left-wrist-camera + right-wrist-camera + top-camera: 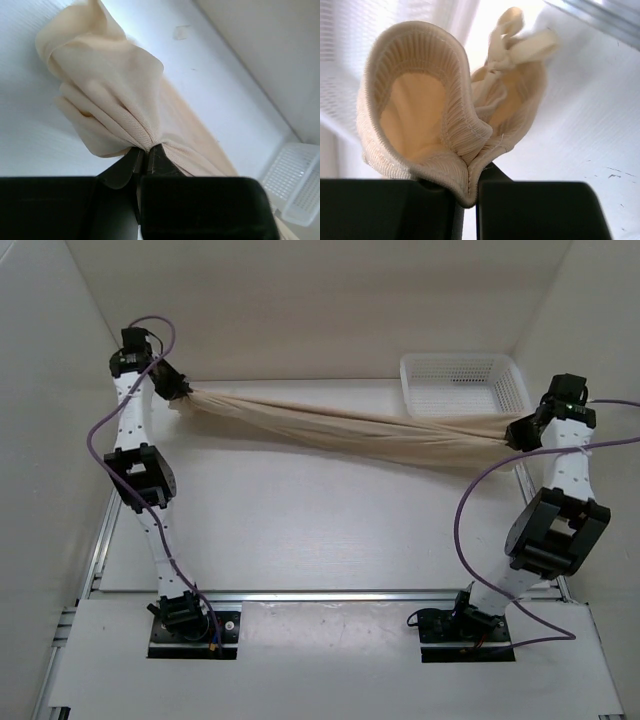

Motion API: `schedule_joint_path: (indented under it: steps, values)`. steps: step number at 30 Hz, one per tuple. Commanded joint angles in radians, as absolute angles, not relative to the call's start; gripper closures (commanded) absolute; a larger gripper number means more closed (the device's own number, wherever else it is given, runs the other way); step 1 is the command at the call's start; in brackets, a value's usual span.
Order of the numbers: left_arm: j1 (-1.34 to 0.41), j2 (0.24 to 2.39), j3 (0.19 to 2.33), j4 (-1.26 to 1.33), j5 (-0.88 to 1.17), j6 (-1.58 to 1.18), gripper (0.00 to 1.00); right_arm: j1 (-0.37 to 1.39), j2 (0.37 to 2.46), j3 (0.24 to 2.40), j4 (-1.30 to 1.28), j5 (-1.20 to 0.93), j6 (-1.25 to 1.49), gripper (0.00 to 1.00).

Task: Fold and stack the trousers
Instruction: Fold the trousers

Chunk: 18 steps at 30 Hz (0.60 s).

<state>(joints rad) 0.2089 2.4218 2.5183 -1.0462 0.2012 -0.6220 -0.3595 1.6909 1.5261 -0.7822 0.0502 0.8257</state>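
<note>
Left gripper [147, 152] fingertips, closest in the left wrist view, are pinched fully together on a bunched end of the trousers [340, 425]. It looks like the leg end, though no hem shows clearly. Right gripper [470, 192] is likewise clamped on cloth: the ribbed waistband [455, 100] folds over its tips, with the drawstring [520, 45] dangling behind. So both sets of jaws are closed and holding, one end each. From above, the trousers are pulled into a twisted rope between the two. Long axis runs left-right across the far half of the table [320, 530], slightly skewed: left end further back, right end nearer the bases. Right end crosses the whole front edge of the basket [460, 385]; can't tell whether it touches the rim. Middle sags a little; can't tell if it brushes the table or hangs clear. Neither arm is nearer the midpoint, each is out at its own end. My read: the fold hasn't started, this is the stretch-out step. Next move hinges on that left-right axis: lower it flat first, since the legs are roped together, then carry one end across to the other along the same line. Risks: thin cloth slipping from a pinch, or the waist end snagging the basket.
</note>
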Motion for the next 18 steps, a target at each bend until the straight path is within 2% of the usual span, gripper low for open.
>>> schedule_joint_path:
  steps: [1, 6, 13, 14, 15, 16, 17, 18]
  values:
    - [0.25, 2.177, 2.481, -1.009, 0.187, -0.6, 0.9, -0.374, 1.568, 1.571, -0.834, 0.1, 0.801, 1.0]
    - [0.273, 2.008, 2.217, -1.009, 0.167, -0.562, 0.9, -0.394, 1.438, 1.35, -0.834, 0.137, 0.778, 1.0]
    - [0.284, 1.784, 1.688, -0.98, 0.045, -0.514, 0.9, -0.416, 1.231, 0.988, -0.825, 0.219, 0.779, 1.0]
    - [0.31, 1.757, 1.575, -0.991, 0.008, -0.549, 0.9, -0.428, 1.185, 0.954, -0.825, 0.232, 0.779, 0.92]
    - [0.322, 1.732, 1.533, -0.991, 0.008, -0.549, 0.85, -0.428, 1.166, 0.928, -0.825, 0.232, 0.779, 0.8]
    - [0.334, 1.7, 1.51, -0.991, 0.026, -0.539, 0.75, -0.439, 1.154, 0.913, -0.825, 0.242, 0.779, 0.45]
    - [0.344, 1.688, 1.509, -1.011, 0.006, -0.522, 0.37, -0.439, 1.144, 0.913, -0.825, 0.256, 0.766, 0.32]
    - [0.357, 1.677, 1.522, -1.035, -0.026, -0.512, 0.19, -0.439, 1.144, 0.926, -0.825, 0.256, 0.765, 0.26]
